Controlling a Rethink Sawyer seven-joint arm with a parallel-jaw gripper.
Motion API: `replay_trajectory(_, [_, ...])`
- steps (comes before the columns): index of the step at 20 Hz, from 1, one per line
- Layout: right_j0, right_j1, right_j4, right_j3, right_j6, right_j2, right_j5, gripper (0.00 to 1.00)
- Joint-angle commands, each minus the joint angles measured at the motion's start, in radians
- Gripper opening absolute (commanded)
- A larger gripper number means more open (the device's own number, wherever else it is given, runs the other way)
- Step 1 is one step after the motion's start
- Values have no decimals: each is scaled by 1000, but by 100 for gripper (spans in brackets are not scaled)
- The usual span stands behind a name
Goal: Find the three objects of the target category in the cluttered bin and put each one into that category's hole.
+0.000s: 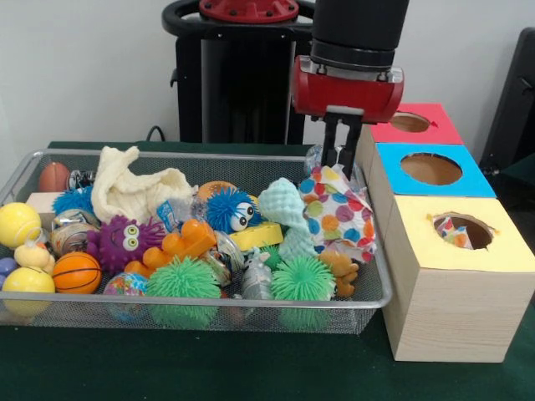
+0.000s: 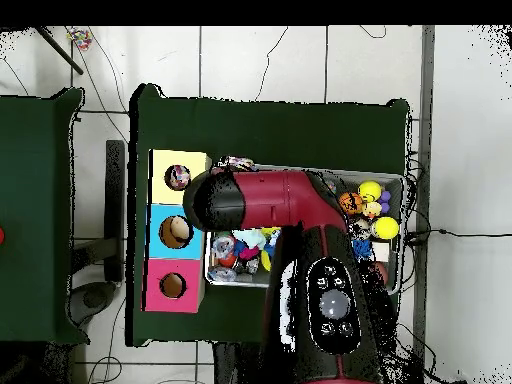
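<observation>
In the front view my gripper [image 1: 341, 167] hangs over the right end of the wire-mesh bin [image 1: 209, 305]. It is shut on the top of a white polka-dot cloth [image 1: 338, 213], which hangs from it down to the toys. A second polka-dot cloth [image 1: 456, 234] lies inside the hole [image 1: 462, 230] of the yellow-faced box [image 1: 456, 288], right of the bin. It also shows in that hole in the overhead view [image 2: 178, 178]. I see no third polka-dot cloth. In the overhead view the arm [image 2: 270, 200] hides the gripper and most of the bin [image 2: 400, 200].
The blue-faced box [image 1: 430, 170] and the red-faced box [image 1: 414, 124] stand behind the yellow one. The bin holds a cream knitted cloth [image 1: 134, 188], a purple fuzzy toy [image 1: 124, 242], green spiky balls [image 1: 182, 280], an orange ball [image 1: 76, 271] and yellow balls [image 1: 18, 224].
</observation>
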Motion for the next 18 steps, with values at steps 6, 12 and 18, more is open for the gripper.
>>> replay_trajectory(6, [82, -15, 17, 142, 118, 20, 49, 0])
replay_trajectory(12, [131, -16, 14, 150, 163, -20, 39, 0])
replay_trajectory(18, [181, 5, 28, 118, 198, -47, 58, 0])
